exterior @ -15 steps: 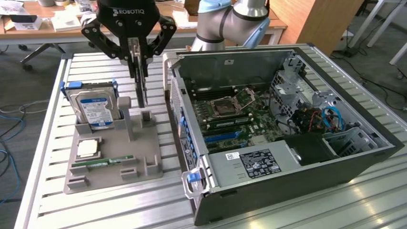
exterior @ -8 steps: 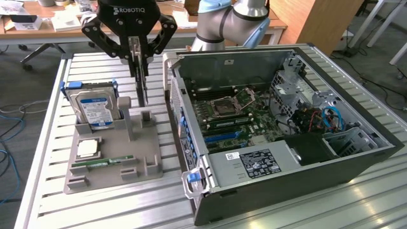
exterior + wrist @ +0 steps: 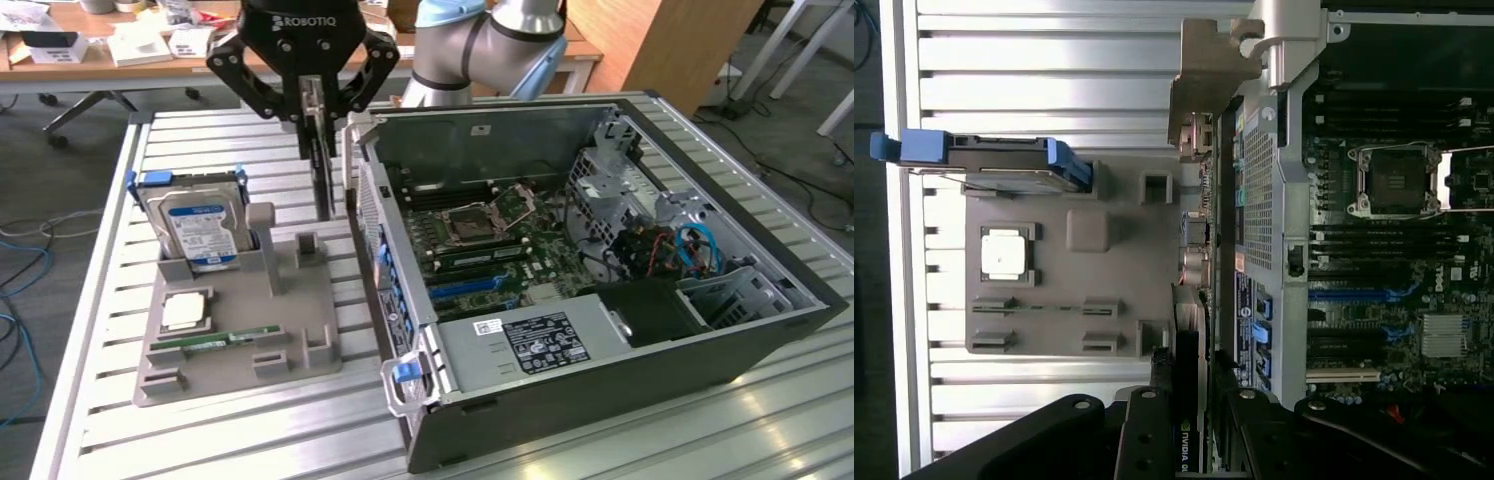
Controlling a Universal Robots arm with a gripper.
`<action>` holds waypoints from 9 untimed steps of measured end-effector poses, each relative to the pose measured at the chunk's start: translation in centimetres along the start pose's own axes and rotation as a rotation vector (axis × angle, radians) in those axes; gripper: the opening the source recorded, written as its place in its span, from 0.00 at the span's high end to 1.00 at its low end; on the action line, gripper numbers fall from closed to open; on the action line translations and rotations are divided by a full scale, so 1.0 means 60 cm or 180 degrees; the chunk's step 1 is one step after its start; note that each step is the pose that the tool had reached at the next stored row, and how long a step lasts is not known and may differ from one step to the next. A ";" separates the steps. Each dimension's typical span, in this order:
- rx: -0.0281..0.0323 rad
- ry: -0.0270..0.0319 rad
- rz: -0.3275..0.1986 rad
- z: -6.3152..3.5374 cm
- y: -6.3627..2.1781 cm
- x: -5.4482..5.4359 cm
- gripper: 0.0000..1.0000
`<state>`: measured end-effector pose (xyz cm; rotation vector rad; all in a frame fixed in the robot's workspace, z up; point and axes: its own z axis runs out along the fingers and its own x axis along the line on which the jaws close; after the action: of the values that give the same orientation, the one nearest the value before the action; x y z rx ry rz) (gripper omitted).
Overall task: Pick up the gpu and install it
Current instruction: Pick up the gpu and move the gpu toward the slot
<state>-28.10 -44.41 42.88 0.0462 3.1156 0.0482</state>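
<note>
The gpu (image 3: 320,175) hangs upright and edge-on, a thin dark card, with my gripper (image 3: 318,112) shut on its top edge. It is in the air over the gap between the grey parts holder (image 3: 254,330) and the open computer case (image 3: 747,330), just outside the case's rear wall. In the wrist view the gpu (image 3: 1190,350) runs away from my gripper (image 3: 1192,415), ending in its metal bracket (image 3: 1206,70). The motherboard (image 3: 494,240) lies exposed inside the case, with blue expansion slots (image 3: 467,285) near its front.
The holder carries a silver hard drive (image 3: 200,225) with a blue-white label, a CPU (image 3: 183,312) and a green RAM stick (image 3: 220,342). The power supply (image 3: 534,345) and drive cage (image 3: 734,290) fill the case's near end. Everything sits on a slatted metal table (image 3: 214,430).
</note>
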 end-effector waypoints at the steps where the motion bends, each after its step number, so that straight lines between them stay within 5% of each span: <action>1: 0.0000 0.0000 0.0000 0.000 0.000 -0.006 0.74; 9: -0.0001 0.0000 0.0000 0.001 0.002 -0.053 0.74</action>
<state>-24.90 -44.41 42.88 0.0460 3.1156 0.0488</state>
